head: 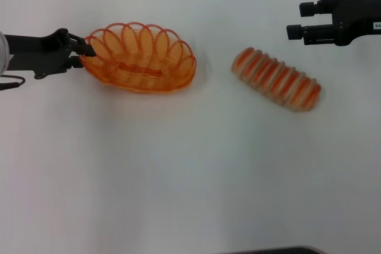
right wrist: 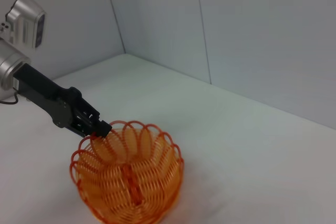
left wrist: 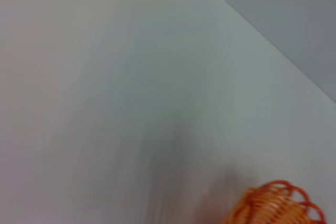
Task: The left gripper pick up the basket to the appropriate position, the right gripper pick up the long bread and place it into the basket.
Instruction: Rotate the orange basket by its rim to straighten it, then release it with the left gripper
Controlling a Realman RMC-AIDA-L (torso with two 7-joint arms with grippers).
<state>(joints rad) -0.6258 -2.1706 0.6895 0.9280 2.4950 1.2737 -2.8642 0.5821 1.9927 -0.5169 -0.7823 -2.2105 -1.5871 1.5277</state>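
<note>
The basket [head: 140, 57] sits on the white table [head: 178, 176] at about 10 o'clock in the head view, upright, its open side up and nothing inside. The left gripper [head: 83, 53] is at its 9 o'clock end, fingers pinched on the looped rim there (right wrist view shows the black tips [right wrist: 100, 128] biting that rim from outside). Grip at the end loop makes sense: the wire is thin, the mouth stays open for loading, and the arm keeps out of the way.

The long bread [head: 276, 79] lies flat at roughly 2 o'clock, well apart from the basket, slanted so one end points toward the basket and the other toward 4 o'clock. Nothing touches it.

The right gripper [head: 296, 21] hangs at 2 o'clock past the bread, near but apart from it, jaws spread and holding nothing, probably waiting until the basket is placed.

Judgement: basket step in hand, bread step not yet begun.
</note>
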